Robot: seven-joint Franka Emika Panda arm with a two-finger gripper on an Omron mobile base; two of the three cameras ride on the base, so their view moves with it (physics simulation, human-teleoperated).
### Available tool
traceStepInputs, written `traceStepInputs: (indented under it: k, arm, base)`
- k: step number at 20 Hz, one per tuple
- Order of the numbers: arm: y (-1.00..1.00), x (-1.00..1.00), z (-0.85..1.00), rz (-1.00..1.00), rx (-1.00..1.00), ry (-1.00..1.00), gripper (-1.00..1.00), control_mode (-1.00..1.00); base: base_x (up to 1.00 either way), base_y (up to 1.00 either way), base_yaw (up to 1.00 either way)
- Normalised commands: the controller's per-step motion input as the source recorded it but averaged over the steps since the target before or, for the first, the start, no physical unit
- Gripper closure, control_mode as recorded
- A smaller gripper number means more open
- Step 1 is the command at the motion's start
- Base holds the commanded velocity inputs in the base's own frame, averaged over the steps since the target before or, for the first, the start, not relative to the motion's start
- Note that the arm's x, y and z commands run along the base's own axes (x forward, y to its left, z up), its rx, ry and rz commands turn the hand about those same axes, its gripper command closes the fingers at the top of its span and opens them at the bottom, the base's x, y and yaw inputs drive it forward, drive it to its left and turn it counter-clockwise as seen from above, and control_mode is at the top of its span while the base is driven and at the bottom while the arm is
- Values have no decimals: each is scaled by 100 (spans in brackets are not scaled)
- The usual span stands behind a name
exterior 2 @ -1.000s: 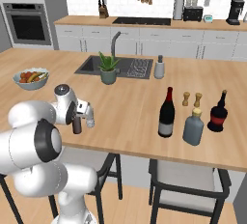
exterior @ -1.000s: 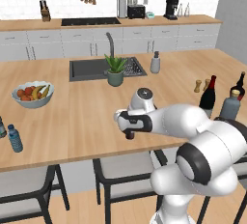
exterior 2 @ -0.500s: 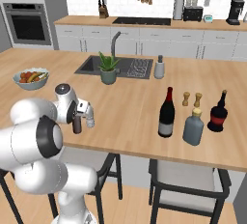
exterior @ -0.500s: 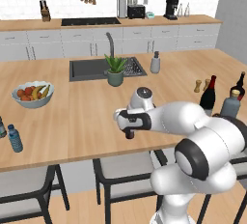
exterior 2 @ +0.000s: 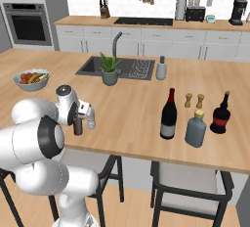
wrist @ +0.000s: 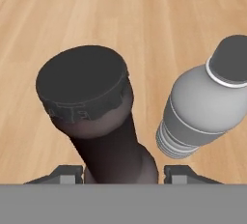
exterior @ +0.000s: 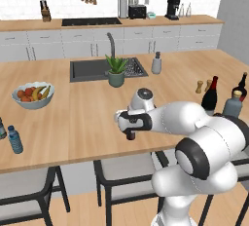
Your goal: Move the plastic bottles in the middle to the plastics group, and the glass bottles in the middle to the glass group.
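Brown bottle being gripped at the near edge of the counter

The gripper (wrist: 120, 175) is closed around the upper body of the brown bottle (wrist: 96, 117), one finger seen on each side of it in the hand view. The bottle stands upright on the counter (exterior 2: 136, 108), near the front edge. The small clear bottle (wrist: 205, 102) stands just beside it and is not held. For a good lift, the brown bottle is best raised straight up, so the clear bottle is not knocked over. It should be kept upright and lifted high enough to pass over other things. Farther along, the wine bottle (exterior 2: 169, 115) is waiting. Beyond it stands the glass group: the grey bottle (exterior 2: 196, 129) and the red-labelled bottle (exterior 2: 220, 115). The brown bottle is to be set down there, with a small gap kept.
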Motion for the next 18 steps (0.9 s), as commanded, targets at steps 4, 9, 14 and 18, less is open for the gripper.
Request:
traceStepInputs:
  k: [4, 9, 14, 18]
  arm:
    - [0, 0, 0, 0, 0, 0, 100, -100]
    - [0, 0, 0, 0, 0, 0, 100, -100]
    - [-7, -76, 22, 0, 0, -3, 100, -100]
    - [-50, -67, 50, 0, 0, -3, 100, -100]
  base:
    - [0, 0, 0]
    - [0, 0, 0]
    - [0, 0, 0]
    - [0, 0, 0]
